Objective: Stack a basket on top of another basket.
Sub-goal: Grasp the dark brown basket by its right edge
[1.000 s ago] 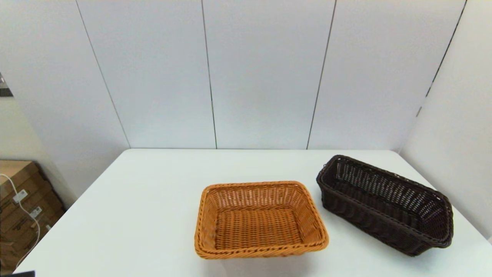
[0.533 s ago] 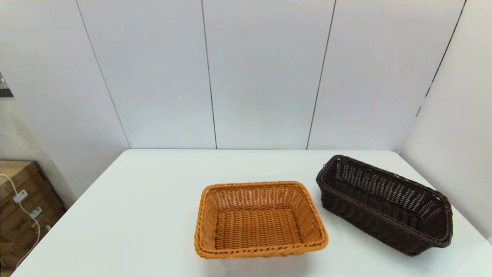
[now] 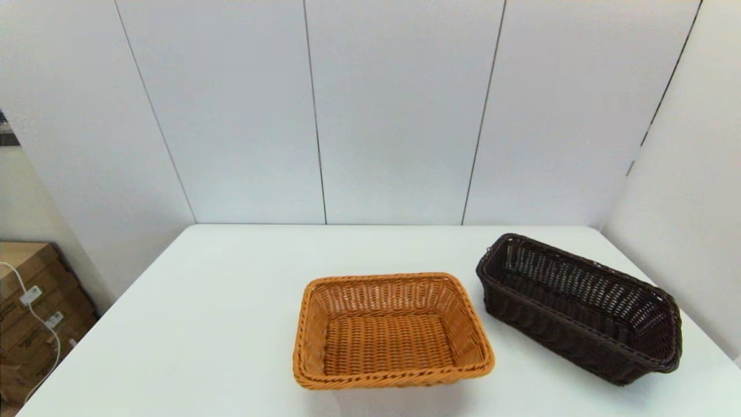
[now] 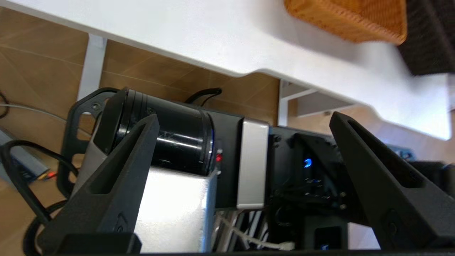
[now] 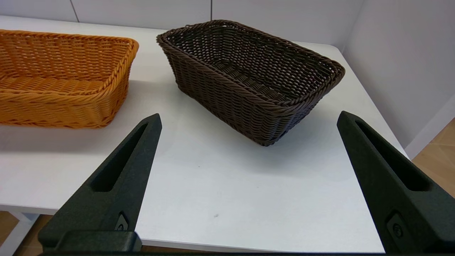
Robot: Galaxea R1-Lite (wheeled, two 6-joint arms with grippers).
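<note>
The right gripper (image 5: 249, 119), fingers spread wide, faces the dark brown woven wicker basket (image 5: 250, 76) lying ahead, long axis angled away; the orange-tan wicker basket (image 5: 60, 78) sits beside it.

The left gripper (image 4: 243, 119) hangs open below the white table (image 4: 199, 39).

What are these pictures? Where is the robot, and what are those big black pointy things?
These are three cameras on one robot. One sits on its head and looks down at the white table. There you see an orange basket and, on the robot's right, a dark brown basket, side by side but apart. The other two cameras sit on the robot's wrists. The black pointy things are its fingers. The right gripper is open, near the table's front edge, facing the dark basket. The left gripper is open too, down below the table. Neither holds anything yet.
</note>
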